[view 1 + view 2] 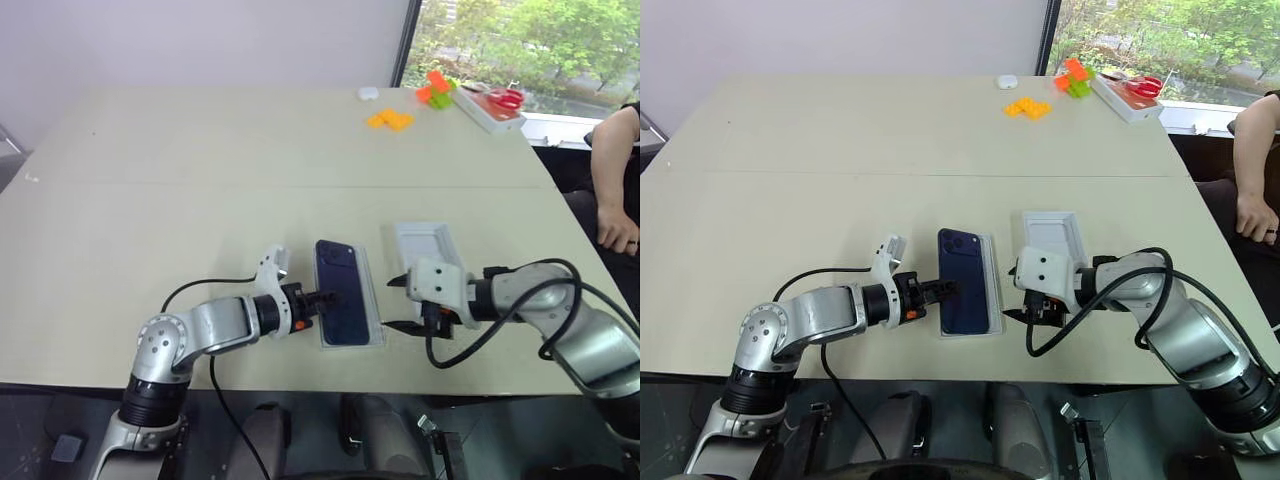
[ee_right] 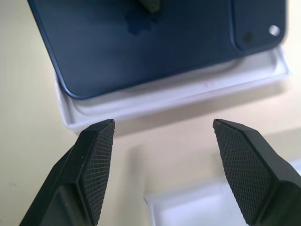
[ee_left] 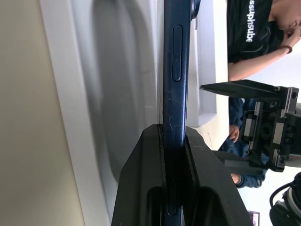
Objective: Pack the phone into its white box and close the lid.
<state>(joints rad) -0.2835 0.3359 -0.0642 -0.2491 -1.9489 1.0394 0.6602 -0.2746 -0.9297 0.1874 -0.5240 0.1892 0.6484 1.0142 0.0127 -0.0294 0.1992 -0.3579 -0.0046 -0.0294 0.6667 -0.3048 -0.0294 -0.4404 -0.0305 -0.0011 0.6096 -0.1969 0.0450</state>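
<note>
on the pale surface (image 1: 200, 200) the white box (image 1: 374, 300) lies long axis pointing away from the robot. the phone (image 1: 340, 290) sits over it, left fingers (image 1: 326, 298) clamped on its edge. right fingers (image 2: 99, 160) spread wide, empty, beside the lid (image 1: 425, 243).

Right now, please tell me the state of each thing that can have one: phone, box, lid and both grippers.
Dark navy-blue flat phone: back up, over the tray, gripped by one edge, not seated flat.
Shallow white cardboard box: open, under the phone.
White low-walled lid: off, lying beside the box, inside up.
Left gripper: fingers shut on the phone's edge.
Right gripper: fingers open, holding nothing.
</note>
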